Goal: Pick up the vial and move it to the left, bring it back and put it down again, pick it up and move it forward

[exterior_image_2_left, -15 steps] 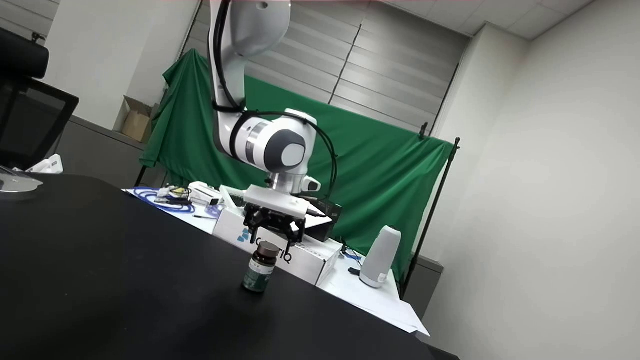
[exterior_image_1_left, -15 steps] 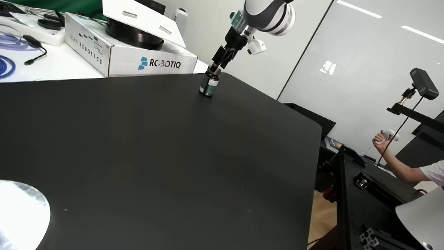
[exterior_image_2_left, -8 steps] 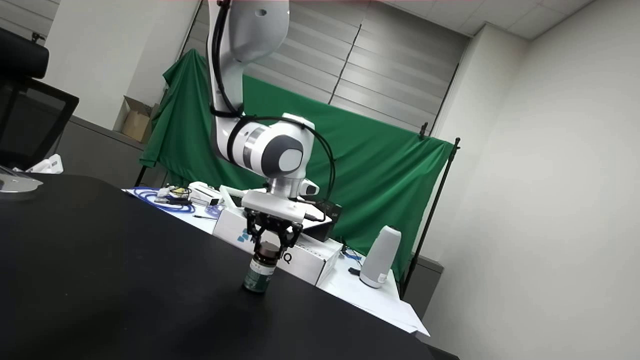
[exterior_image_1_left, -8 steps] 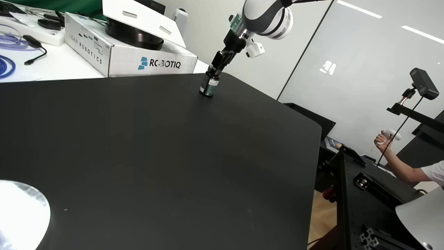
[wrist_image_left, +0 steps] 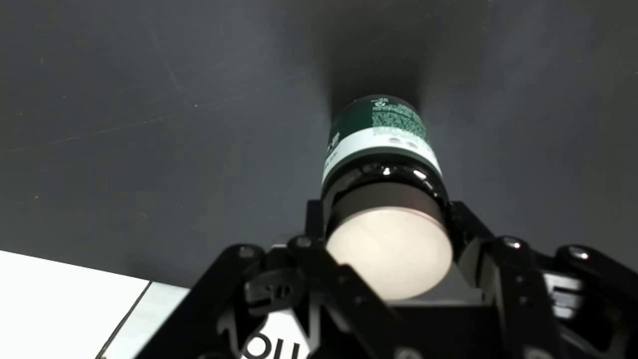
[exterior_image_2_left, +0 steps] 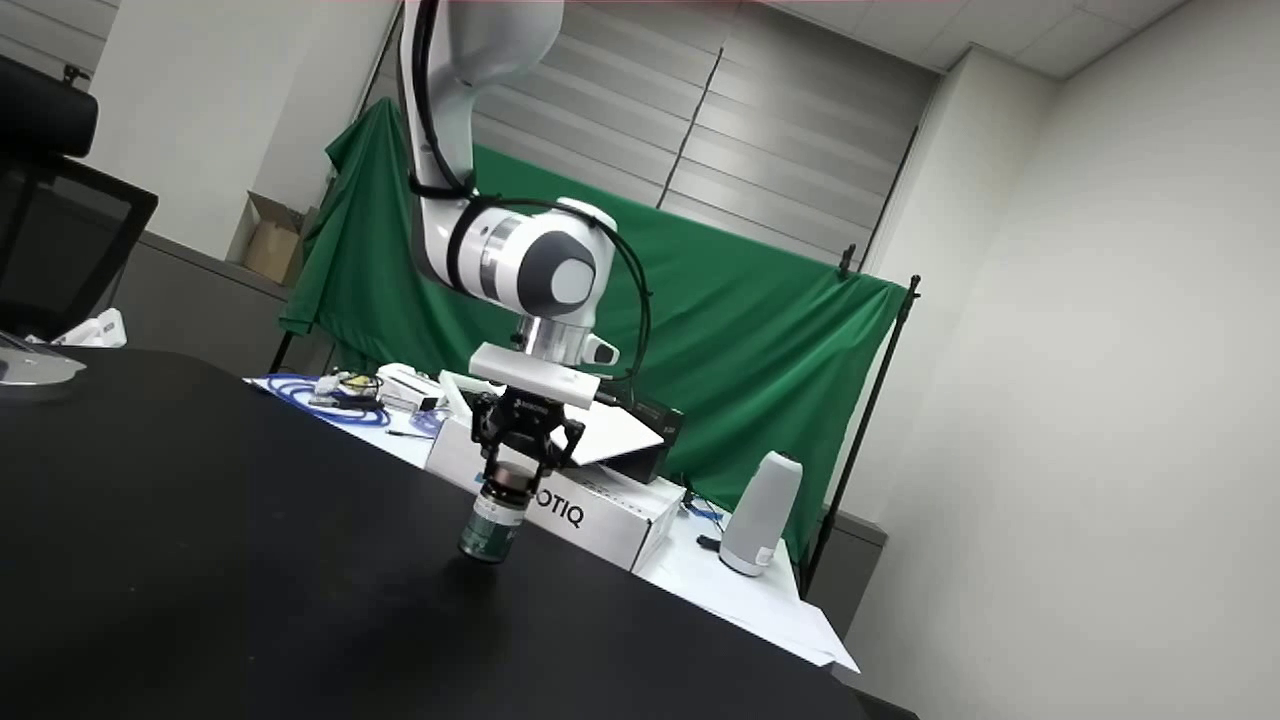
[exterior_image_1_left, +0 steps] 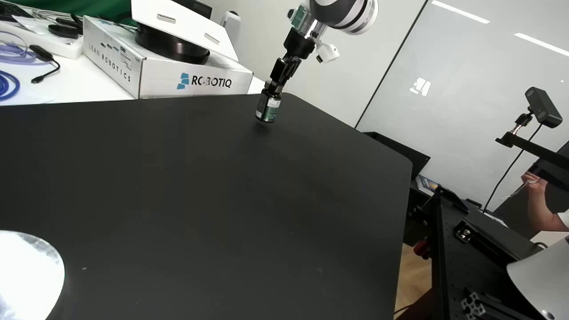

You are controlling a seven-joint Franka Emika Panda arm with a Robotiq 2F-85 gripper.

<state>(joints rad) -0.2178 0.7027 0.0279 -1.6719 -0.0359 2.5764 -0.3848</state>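
The vial (exterior_image_1_left: 268, 109), a brown-black bottle with a green and white label, hangs slightly tilted just above the black table (exterior_image_1_left: 200, 200). My gripper (exterior_image_2_left: 512, 480) is shut on it around the cap and neck. In the wrist view the vial (wrist_image_left: 380, 139) points away from the camera, its pale-looking cap top (wrist_image_left: 391, 252) nearest. One of my fingers (wrist_image_left: 315, 217) presses at each side of the cap. A dark shadow lies on the table beneath the vial in both exterior views.
Behind the table's far edge, a white Robotiq box (exterior_image_1_left: 195, 84) stands on a white desk, with a white panel and black roll on top. A white rounded object (exterior_image_1_left: 29, 275) sits at the table's near corner. A tall white device (exterior_image_2_left: 762, 512) stands farther along the desk.
My gripper came down and closed from open onto the vial, which stood on the table. Now both have risen slightly, shifting a little left in an exterior view. A person's hand moved too.
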